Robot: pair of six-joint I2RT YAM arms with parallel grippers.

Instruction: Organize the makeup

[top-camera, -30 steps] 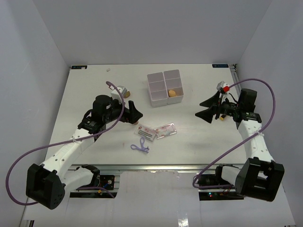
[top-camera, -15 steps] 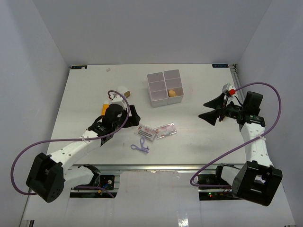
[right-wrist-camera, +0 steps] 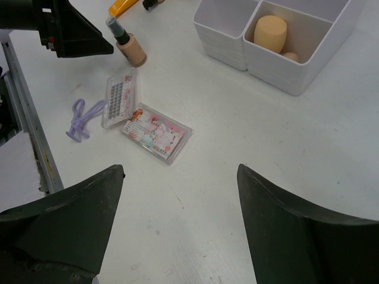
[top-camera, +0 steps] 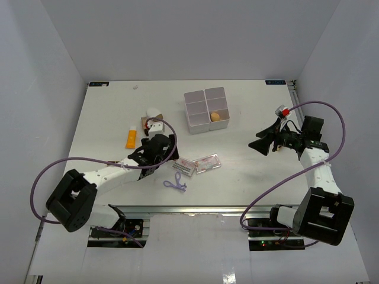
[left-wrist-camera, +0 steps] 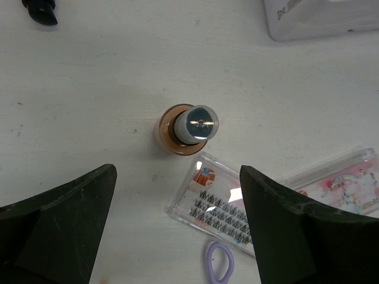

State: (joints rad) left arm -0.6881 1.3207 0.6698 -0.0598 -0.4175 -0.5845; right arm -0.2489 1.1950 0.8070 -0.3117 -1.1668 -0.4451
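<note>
My left gripper [top-camera: 163, 148] is open and empty, low over the table. In the left wrist view its fingers [left-wrist-camera: 59, 219] frame a clear packet of lashes [left-wrist-camera: 222, 204], with an upright tan bottle [left-wrist-camera: 189, 125] just beyond it. A second packet with pink print [left-wrist-camera: 340, 183] lies to the right and a purple tool [left-wrist-camera: 220, 263] lies nearer. My right gripper [top-camera: 263, 139] is open and empty at the right, away from the items. A tan sponge [top-camera: 216, 116] sits in the white box [top-camera: 195, 108]. A yellow-orange tube [top-camera: 131, 138] lies to the left.
The right wrist view shows the box [right-wrist-camera: 228, 35] with the sponge [right-wrist-camera: 269, 29], the bottle [right-wrist-camera: 129, 48], both packets [right-wrist-camera: 157, 133] and the purple tool [right-wrist-camera: 83, 117]. A small white and tan piece [top-camera: 151, 113] lies behind the left gripper. The table's near edge is just below the purple tool.
My left arm has turned and come down, bringing its gripper over the bottle and packets and uncovering the yellow-orange tube. My right gripper has shifted only slightly.
</note>
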